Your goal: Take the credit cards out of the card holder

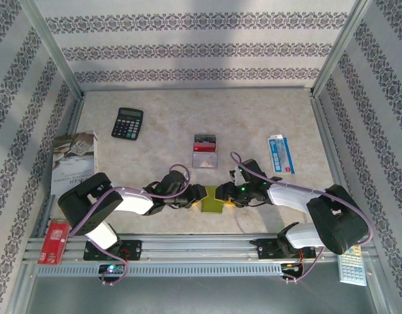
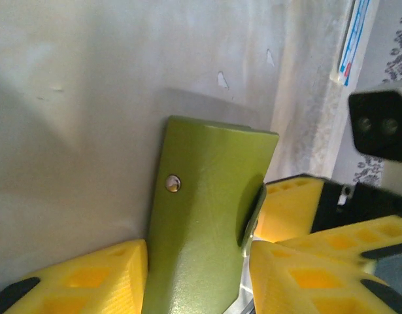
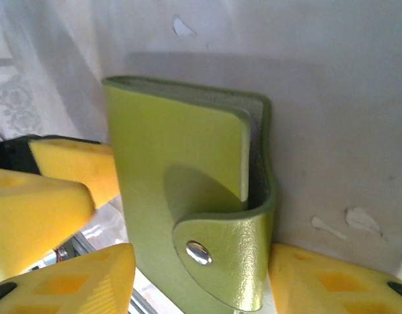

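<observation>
**No cards lying out, holder clasped shut between both claws**

The left claw [image 2: 197, 278] is clenching the card holder [image 3: 181, 170] from one side. Its yellow fingers [image 2: 89, 278] are pressing against the olive cover's two edges. The right claw [image 3: 204, 281] is gripping the same holder from the opposite side, so the two claws are meeting tip to tip with the wallet pinched between them. They are holding it just over the surface [image 1: 161, 157].

Seen from the right wrist, the holder is sitting folded. Its snap tab [image 3: 217, 261] is wrapping round the open edge and looks fastened. A thin band of pale lining is showing inside the fold. Whether any card is hiding in there cannot be told.

Ahead of both claws, well apart from them, a small clear plastic case is lying, with dark and red contents. Further ahead and off to the left claw's side a black calculator [image 1: 127, 122] is resting. A blue-and-white packet [image 1: 281, 154] is lying ahead on the right claw's side.

As a judgement, the task is looking barely begun, with no cards yet out of the wallet. What may be remaining is undoing the tab, opening the holder and taking the cards out.
</observation>
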Available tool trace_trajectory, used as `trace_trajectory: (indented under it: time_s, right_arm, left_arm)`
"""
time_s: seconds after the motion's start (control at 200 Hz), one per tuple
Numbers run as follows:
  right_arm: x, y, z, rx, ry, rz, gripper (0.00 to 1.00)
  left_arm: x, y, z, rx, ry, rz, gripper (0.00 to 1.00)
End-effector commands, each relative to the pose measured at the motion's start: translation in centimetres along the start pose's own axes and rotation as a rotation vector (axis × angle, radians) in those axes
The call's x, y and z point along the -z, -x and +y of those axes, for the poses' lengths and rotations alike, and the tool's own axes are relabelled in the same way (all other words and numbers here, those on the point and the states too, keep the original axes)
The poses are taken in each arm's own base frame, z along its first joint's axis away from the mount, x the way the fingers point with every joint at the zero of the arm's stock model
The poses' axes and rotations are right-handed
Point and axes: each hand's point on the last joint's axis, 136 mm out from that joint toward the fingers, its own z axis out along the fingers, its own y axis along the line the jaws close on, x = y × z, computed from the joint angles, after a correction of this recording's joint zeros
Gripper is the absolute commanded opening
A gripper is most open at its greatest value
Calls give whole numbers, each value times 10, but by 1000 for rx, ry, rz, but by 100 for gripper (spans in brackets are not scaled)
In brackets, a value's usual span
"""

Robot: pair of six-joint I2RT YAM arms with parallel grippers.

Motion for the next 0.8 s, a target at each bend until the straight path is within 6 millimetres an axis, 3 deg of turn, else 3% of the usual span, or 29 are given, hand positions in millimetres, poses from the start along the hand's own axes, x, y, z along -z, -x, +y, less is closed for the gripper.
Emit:
trace_trajectory:
  time_s: [0.0,0.794]
  right_arm:
    - [-6,-8,-3,-4,12,34,55]
    - [4,6,25,55,136,-61,18]
  left_arm:
    - [-15,-13,2,24,-17,26,44]
    - [-14,-11,-8,-6,-23,21,40]
